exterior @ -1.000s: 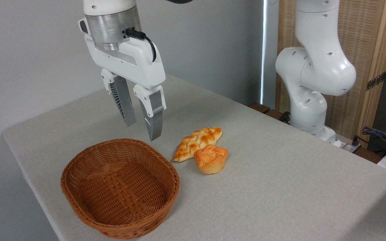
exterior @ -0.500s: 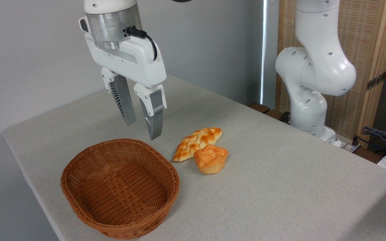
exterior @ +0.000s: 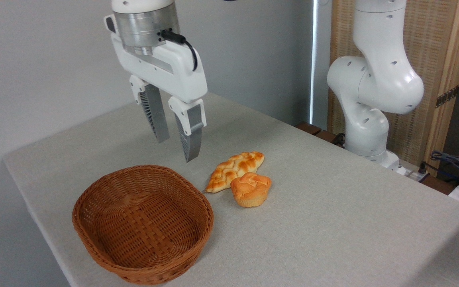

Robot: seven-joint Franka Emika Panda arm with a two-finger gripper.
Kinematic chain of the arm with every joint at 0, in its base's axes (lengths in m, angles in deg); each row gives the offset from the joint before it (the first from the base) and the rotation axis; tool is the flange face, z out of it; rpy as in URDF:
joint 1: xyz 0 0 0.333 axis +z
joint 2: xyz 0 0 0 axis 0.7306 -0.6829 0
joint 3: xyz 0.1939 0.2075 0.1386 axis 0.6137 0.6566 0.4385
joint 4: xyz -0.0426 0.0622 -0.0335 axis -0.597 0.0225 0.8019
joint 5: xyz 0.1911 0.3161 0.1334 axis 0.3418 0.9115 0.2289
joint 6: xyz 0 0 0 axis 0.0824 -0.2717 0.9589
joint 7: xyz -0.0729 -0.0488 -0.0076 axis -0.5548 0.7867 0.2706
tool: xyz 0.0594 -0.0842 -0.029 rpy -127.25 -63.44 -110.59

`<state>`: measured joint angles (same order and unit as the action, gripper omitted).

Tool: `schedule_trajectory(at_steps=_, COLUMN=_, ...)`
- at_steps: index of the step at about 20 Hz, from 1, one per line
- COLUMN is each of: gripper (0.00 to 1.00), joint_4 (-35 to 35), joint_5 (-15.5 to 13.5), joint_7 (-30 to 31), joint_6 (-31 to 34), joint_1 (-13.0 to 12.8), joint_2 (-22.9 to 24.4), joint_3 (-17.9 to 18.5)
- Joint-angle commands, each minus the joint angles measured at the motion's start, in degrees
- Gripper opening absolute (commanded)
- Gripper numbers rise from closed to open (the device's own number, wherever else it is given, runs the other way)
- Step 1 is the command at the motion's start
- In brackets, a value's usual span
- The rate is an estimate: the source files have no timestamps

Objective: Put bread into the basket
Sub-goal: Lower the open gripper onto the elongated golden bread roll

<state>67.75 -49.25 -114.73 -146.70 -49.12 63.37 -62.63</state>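
Note:
The bread (exterior: 234,170), a flat braided golden loaf with pointed ends, lies on the table right of the basket. The oval brown wicker basket (exterior: 94,235) sits at the front left and holds nothing. My gripper (exterior: 177,150) hangs in the air above the basket's far rim, up and to the left of the bread. Its two grey fingers are apart with nothing between them.
A small round orange bun (exterior: 251,189) rests against the bread's front right side. The arm's white base (exterior: 367,119) stands at the table's back right. Cables (exterior: 452,163) lie beyond the right edge. The table's edge runs close along the basket's left and front.
My gripper has moved a little to the right and slightly up, toward the bread. Bread, bun and basket have not moved.

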Motion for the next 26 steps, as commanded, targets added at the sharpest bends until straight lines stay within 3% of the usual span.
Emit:
schedule_trajectory(at_steps=1, gripper=1.00, joint_4=6.8, joint_5=-3.2, joint_7=-4.7, joint_6=0.6, joint_1=1.3, joint_2=5.2, joint_3=-0.3)
schedule_trajectory(at_steps=5, gripper=1.00, joint_4=10.7, joint_5=-4.2, joint_7=-4.7, joint_6=0.3, joint_1=1.7, joint_2=6.1, joint_3=-4.4)
schedule_trajectory(at_steps=10, gripper=1.00, joint_4=20.5, joint_5=-4.2, joint_7=-4.8, joint_6=-7.5, joint_1=5.2, joint_2=11.5, joint_3=-10.0)
schedule_trajectory(at_steps=15, gripper=1.00, joint_4=25.9, joint_5=-3.8, joint_7=-6.2, joint_6=-8.9, joint_1=5.2, joint_2=12.6, joint_3=-13.4)
schedule_trajectory(at_steps=26, gripper=1.00, joint_4=34.8, joint_5=-3.8, joint_7=-5.4, joint_6=-9.2, joint_1=5.1, joint_2=12.1, joint_3=-14.0)
